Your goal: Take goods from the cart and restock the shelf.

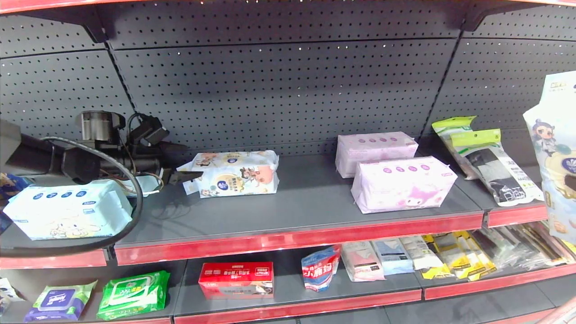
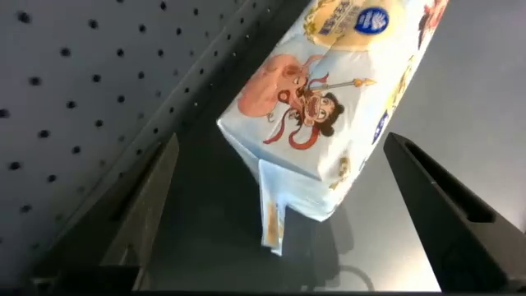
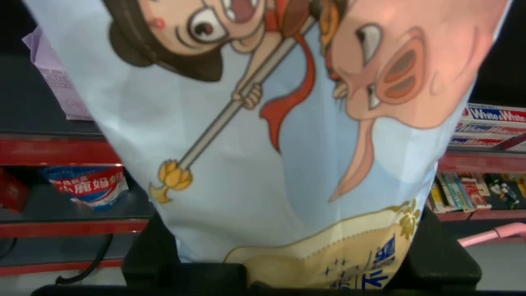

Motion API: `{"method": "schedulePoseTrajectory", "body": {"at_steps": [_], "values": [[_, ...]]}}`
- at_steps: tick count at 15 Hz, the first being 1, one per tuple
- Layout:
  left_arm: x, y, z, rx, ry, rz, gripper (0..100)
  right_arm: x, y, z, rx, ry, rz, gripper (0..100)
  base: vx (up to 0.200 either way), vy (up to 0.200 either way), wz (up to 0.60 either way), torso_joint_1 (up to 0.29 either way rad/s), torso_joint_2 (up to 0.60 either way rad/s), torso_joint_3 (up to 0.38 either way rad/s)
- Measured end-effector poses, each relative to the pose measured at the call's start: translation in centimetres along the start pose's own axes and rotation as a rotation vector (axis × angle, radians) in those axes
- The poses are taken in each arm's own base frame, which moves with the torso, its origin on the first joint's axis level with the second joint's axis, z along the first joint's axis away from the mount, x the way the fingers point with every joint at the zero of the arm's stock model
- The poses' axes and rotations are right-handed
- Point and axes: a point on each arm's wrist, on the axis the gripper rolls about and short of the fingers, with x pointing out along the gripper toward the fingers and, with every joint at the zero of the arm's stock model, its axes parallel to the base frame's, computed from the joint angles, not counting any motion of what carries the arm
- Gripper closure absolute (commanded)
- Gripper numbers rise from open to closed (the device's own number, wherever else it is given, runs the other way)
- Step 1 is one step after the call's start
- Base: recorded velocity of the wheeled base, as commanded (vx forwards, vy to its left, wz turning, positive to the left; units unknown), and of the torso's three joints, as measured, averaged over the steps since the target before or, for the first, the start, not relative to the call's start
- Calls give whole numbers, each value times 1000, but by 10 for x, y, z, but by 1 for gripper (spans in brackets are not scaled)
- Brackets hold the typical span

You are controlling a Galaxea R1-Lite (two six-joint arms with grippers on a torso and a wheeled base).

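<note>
Pegboard [image 1: 288, 90] backed the grey shelf [image 1: 297, 202] in the head view. On the shelf the pack [image 1: 236, 173] lay flat, its long axis running along the shelf's front edge. The left claw [image 1: 185, 161] stood just at the pack's left end, spread open and gripping nothing, so the pack lay straight ahead of it, toward the robot's right. At the far right a second pack [image 1: 553, 157] hung upright before the shelf, well apart from the first.

From the left wrist, the pack [image 2: 329, 107] turned its short sealed end toward the left claw [image 2: 281, 152]. Both fingers [image 2: 444, 214] stood clear of its sides, with bare shelf [image 2: 205, 238] beneath. That pack looked placed.

From the right wrist, the right claw [image 3: 296, 255] was clamped on the lower end of the second pack [image 3: 271, 148], with a red shelf lip [image 3: 49, 150] behind it. The next placement probably turned on the bare stretch between the first pack and the pink packs [image 1: 396, 180]. That stretch lay to the robot's left of the right claw, the farther arm from it.
</note>
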Motion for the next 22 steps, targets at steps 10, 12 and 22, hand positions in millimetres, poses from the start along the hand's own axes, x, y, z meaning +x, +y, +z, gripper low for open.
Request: {"method": "schedulePoseTrajectory", "body": {"at_steps": [10,12,22], "values": [[25,5,-9,5,-9,-41,0,1,1,-4,2,16,1,100,0,0,0,0,0,0],[30,3,-13,1,-5,-51,0,1,0,-5,4,19,-5,100,0,0,0,0,0,0],[49,5,-17,4,-10,-80,0,3,0,-6,-14,25,-5,100,0,0,0,0,0,0]]}}
